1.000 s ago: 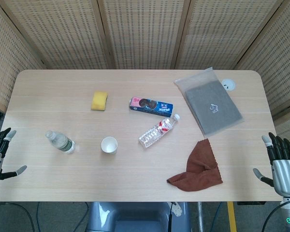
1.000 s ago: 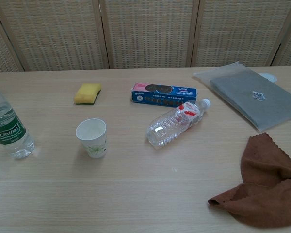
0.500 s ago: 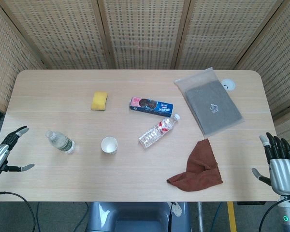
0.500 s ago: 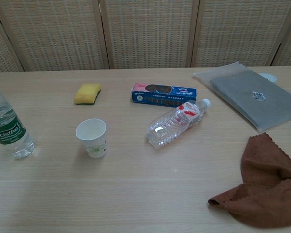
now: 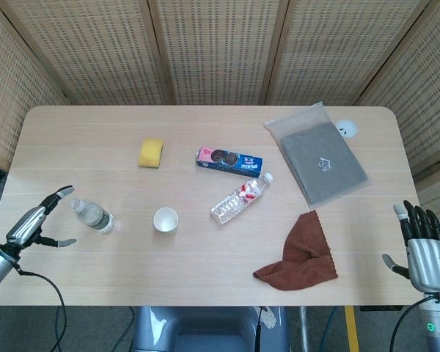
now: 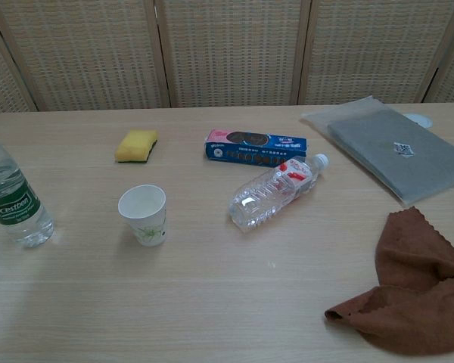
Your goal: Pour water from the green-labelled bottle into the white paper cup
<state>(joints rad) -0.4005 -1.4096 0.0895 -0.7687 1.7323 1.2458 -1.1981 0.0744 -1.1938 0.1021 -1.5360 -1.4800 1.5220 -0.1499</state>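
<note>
Green-labelled bottle [image 6: 13, 198] stands upright near the left edge of the table [image 5: 205, 275], with the white paper cup [image 6: 144, 215] upright to its right, the two well apart. Your left hand [image 5: 38, 222] sits just left of the bottle, fingers spread, holding nothing and not touching it. Your right hand [image 5: 423, 251] rests off the near right corner, fingers apart, empty. A red-labelled bottle [image 6: 275, 190] lies on its side right of the cup. Beyond lie a yellow sponge [image 6: 136, 145] and a blue box [image 6: 255, 145]; a brown cloth [image 6: 409, 289] lies near right, a grey pouch [image 6: 382, 145] far right.
</note>
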